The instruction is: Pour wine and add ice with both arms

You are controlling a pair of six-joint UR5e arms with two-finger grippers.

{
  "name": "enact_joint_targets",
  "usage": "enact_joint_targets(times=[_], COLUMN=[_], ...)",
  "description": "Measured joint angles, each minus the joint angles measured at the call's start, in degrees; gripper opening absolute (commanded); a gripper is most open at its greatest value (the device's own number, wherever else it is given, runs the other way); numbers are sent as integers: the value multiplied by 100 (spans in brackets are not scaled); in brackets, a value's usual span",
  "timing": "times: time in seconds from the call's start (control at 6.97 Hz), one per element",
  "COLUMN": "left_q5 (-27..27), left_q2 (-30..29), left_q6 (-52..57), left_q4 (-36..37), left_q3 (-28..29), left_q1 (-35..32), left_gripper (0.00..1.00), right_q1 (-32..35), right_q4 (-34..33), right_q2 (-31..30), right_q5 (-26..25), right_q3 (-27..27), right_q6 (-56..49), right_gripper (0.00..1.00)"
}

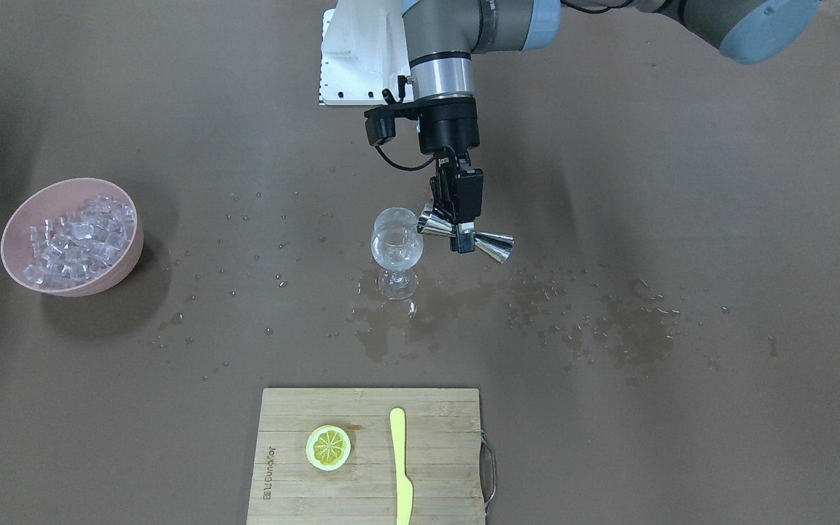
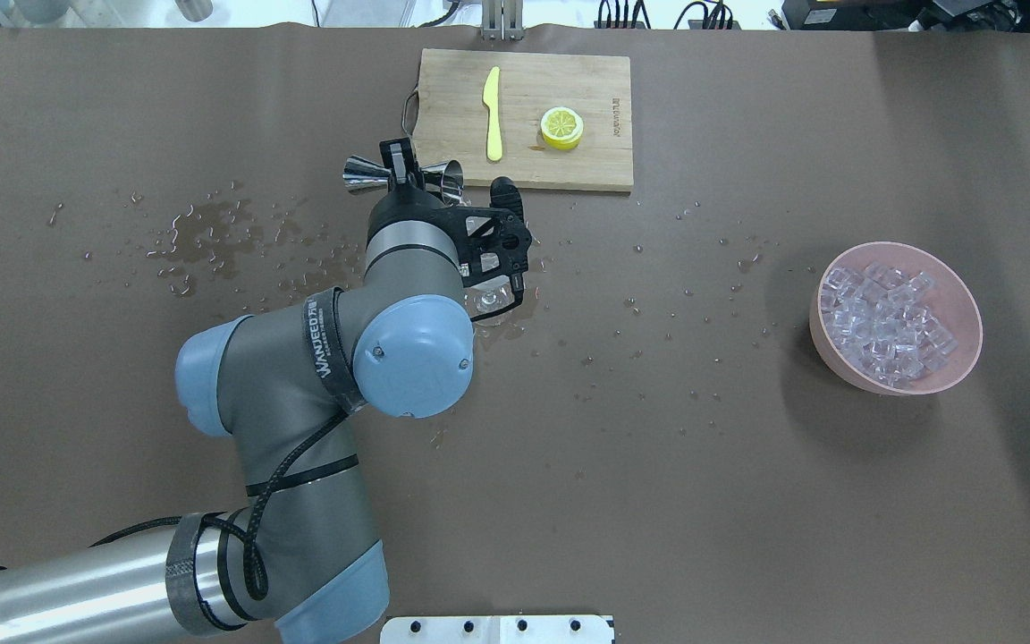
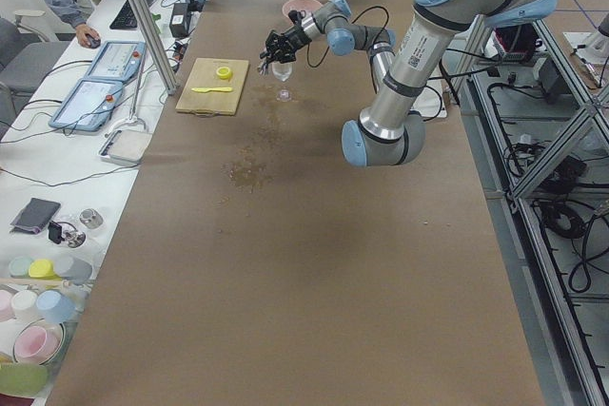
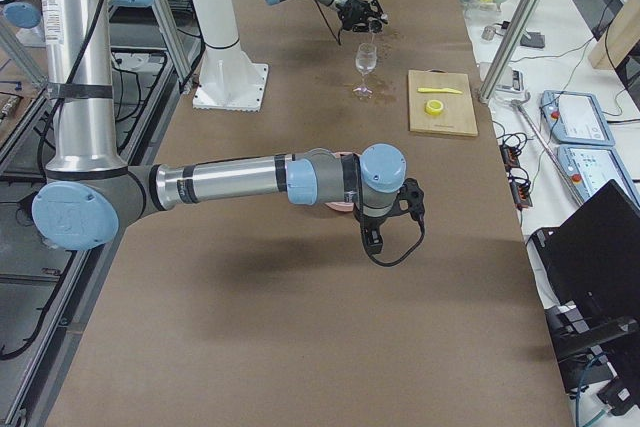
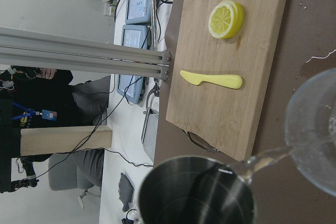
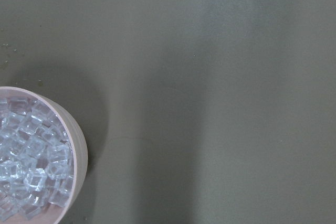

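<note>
My left gripper is shut on the waist of a steel jigger, tilted with one cup at the rim of a stemmed glass. In the left wrist view a thin stream of clear wine runs from the jigger into the glass. The ice fills a pink bowl far from the glass. My right arm's wrist hovers near that bowl; its view shows the ice at the lower left. I cannot tell whether the right gripper is open or shut.
A wooden cutting board lies at the table's operator side, with a lemon half and a yellow knife on it. Wet puddles and drops spread around the glass. A white stand base sits behind the left arm.
</note>
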Motion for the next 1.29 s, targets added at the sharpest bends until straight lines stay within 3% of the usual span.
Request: enact_joint_targets(times=[0.57,1.0,1.29], left_q5=[45,-126,-501], left_q2=[-27,415,724], left_q6=[950,25,-1232], left_q4=[243,-1664,-2361], left_q3=[-6,-114,-213], left_q1=[73,3,-259], left_gripper=[0,0,0], right_q1=[0,0,0], right_q4=[0,0,0], right_q2=[39,77,81], right_q5=[12,12,12], right_q3=[-6,0,-3], right_q6=[0,0,0], right_gripper=[100,100,100])
